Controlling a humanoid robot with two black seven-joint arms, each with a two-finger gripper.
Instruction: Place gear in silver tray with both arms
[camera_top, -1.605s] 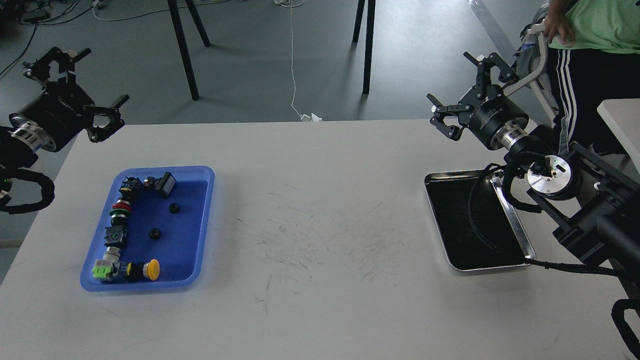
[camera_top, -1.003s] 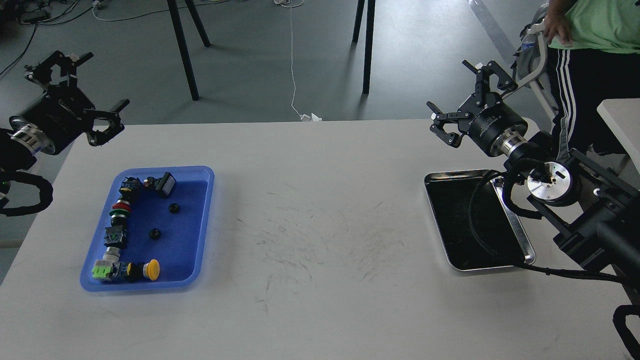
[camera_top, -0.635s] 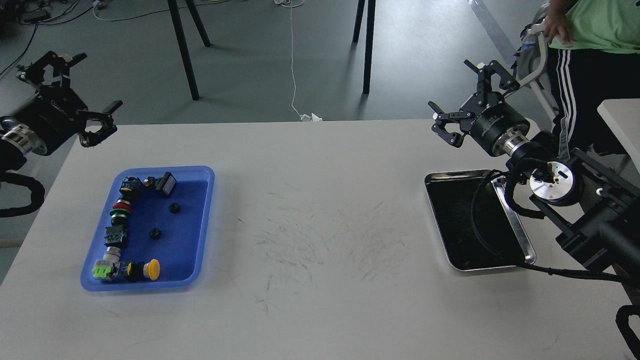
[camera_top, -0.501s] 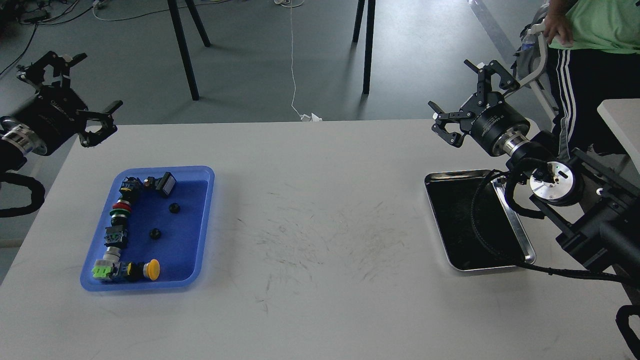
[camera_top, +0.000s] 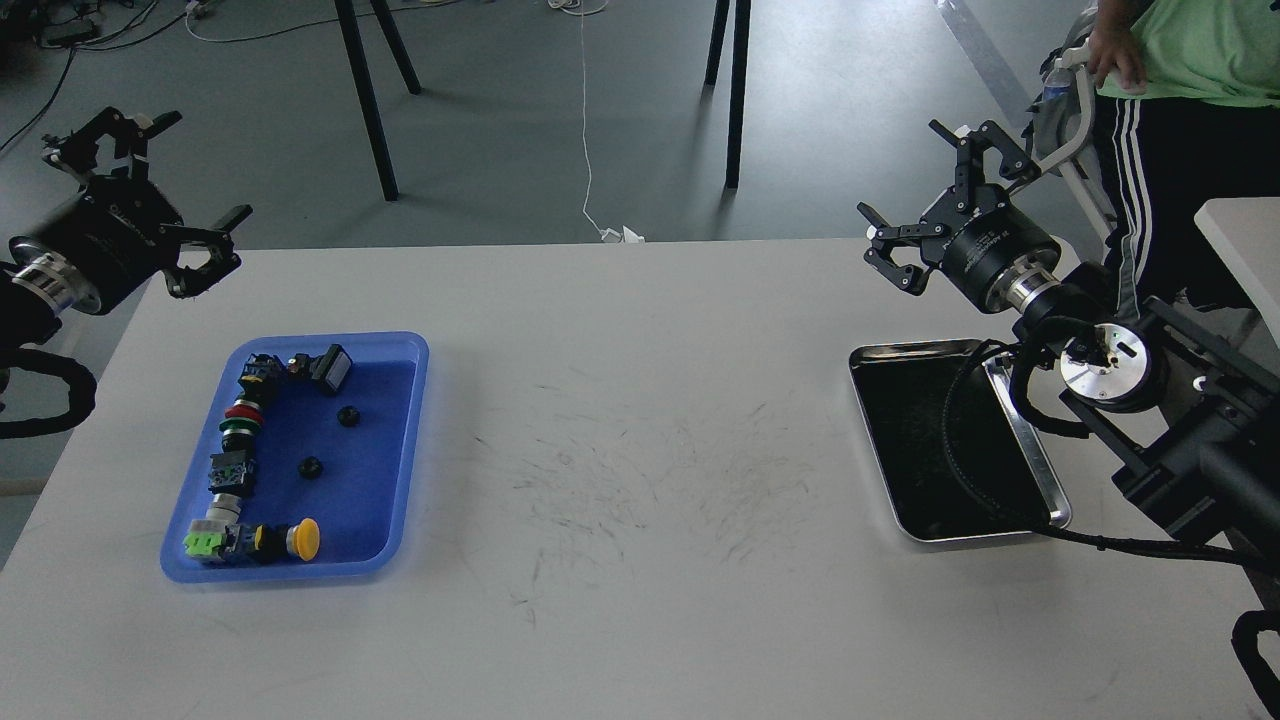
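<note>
Claws: left claw (camera_top: 150, 170) is approx. unmoved vs. a moment ago, upper left of frame, fingers spread, holding nothing. Right claw (camera_top: 935, 195) is hovering upper right, spread, empty, approx. unmoved. No pick begun yet.

Gears: two small black pieces (camera_top: 347, 416) are sitting in blue tray (camera_top: 408, 470), lower left; too small to judge axis.

Silver tray (camera_top: 1035, 455): sitting on counter (camera_top: 640, 450) at right, empty, long axis running near-to-far, tilted slightly left at top.
</note>
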